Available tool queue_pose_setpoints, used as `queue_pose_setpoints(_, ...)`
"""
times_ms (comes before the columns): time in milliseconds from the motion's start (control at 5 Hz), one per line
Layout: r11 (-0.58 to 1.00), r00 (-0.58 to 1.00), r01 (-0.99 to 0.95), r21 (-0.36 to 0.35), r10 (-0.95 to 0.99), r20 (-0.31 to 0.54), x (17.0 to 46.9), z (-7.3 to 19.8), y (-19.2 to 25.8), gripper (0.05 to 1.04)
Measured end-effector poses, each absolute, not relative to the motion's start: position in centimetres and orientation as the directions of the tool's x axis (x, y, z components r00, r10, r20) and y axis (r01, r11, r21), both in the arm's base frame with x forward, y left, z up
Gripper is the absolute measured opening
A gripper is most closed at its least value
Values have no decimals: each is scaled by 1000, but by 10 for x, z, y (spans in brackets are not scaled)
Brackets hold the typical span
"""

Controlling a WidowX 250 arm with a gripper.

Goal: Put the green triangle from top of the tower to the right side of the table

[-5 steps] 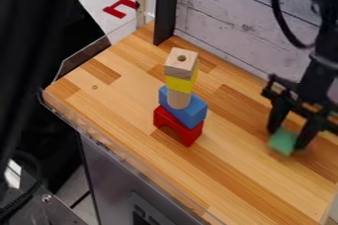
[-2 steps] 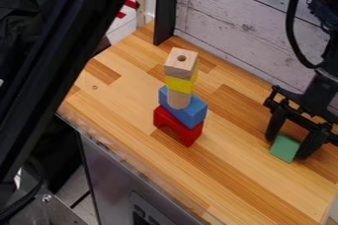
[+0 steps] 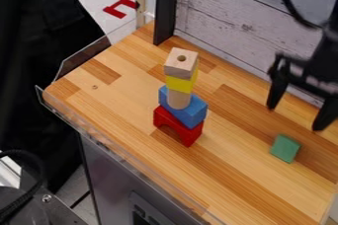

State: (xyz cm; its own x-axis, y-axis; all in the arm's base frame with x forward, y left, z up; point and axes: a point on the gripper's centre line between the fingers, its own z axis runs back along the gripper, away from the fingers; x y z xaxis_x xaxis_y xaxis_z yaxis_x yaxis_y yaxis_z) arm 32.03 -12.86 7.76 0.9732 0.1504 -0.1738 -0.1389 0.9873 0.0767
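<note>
The gripper (image 3: 294,118) hangs at the right of the view, open, its two fingers apart with nothing between them. Below it and apart from it, the green block (image 3: 285,148) lies on the right part of the wooden table (image 3: 244,179). Left of them, near the middle, stands the tower: a red arch (image 3: 178,125) at the bottom, a blue block (image 3: 184,108) above it, then a wooden cylinder (image 3: 178,98), a yellow block (image 3: 180,84) and a natural wood block (image 3: 181,63) with a hole on top.
A whitewashed plank wall (image 3: 231,26) runs behind the table, with a black post (image 3: 166,9) at its left end. A clear plastic edge (image 3: 125,157) borders the table's front left side. A red piece (image 3: 120,8) lies beyond the table at the upper left.
The gripper has opened and risen off the green block, which rests on the table where it was lowered. The dark shape at the left has shifted away from the table. The tower has not moved.
</note>
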Motion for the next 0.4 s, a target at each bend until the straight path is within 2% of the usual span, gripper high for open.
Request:
queue_pose_setpoints(200,989,982,-129,72,138,-126,314,118,-122,1000)
queue_pose_setpoints(400,990,984,-123,64,130,-125,310,131,-116,1000)
